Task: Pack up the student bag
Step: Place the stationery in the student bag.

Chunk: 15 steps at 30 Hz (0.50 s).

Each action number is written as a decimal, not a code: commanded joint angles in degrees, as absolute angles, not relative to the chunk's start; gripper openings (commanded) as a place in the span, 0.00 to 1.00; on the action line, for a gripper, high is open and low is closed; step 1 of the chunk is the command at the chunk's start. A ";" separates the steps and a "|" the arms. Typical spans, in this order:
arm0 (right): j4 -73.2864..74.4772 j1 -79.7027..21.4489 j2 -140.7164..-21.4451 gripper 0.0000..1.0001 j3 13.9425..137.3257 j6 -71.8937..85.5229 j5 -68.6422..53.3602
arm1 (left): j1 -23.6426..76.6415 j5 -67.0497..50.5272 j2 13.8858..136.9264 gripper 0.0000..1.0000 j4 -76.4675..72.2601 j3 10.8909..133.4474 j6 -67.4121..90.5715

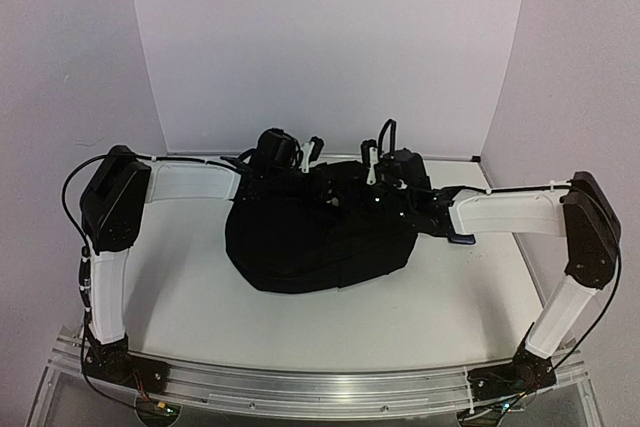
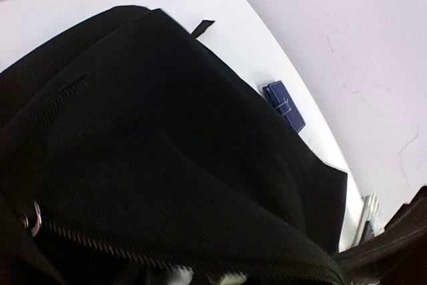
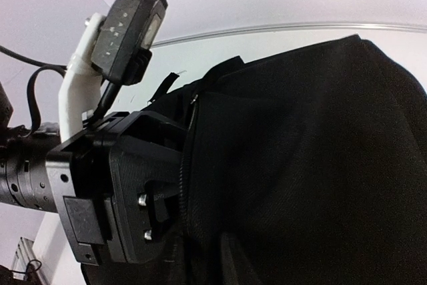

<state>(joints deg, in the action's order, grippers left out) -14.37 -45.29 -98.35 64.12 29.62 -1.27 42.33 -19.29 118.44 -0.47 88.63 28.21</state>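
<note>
The student bag, large, black and soft, lies in the middle of the white table. Both grippers are at its far top edge: my left gripper from the left, my right gripper from the right, close to each other. In the left wrist view black bag fabric fills the frame, with a zipper line low down; my own fingers are hidden. The right wrist view shows the bag and the left gripper's body against a zipper; the right fingers are lost in the dark fabric.
A small dark blue case lies on the table just right of the bag, under the right forearm, and shows as a blue case beyond the fabric. White walls close the back and both sides. An aluminium rail runs along the near edge.
</note>
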 commanded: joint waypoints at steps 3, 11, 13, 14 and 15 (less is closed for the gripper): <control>-13.45 -45.90 -91.39 0.56 64.43 27.85 6.84 | 42.21 -19.51 108.23 0.70 -0.94 81.90 24.80; -4.03 -37.63 -84.37 0.76 62.20 27.15 11.33 | 41.34 -17.14 95.53 0.80 7.62 71.58 23.33; -2.27 -33.68 -83.75 0.79 61.38 27.16 10.27 | 40.62 -16.69 93.47 0.81 8.81 69.92 23.86; -1.50 -30.95 -83.68 0.79 60.88 27.16 9.25 | 40.19 -15.70 92.09 0.81 8.88 68.92 24.21; -1.04 -28.81 -83.81 0.79 60.24 27.05 8.34 | 39.74 -14.59 90.95 0.82 8.70 67.76 24.69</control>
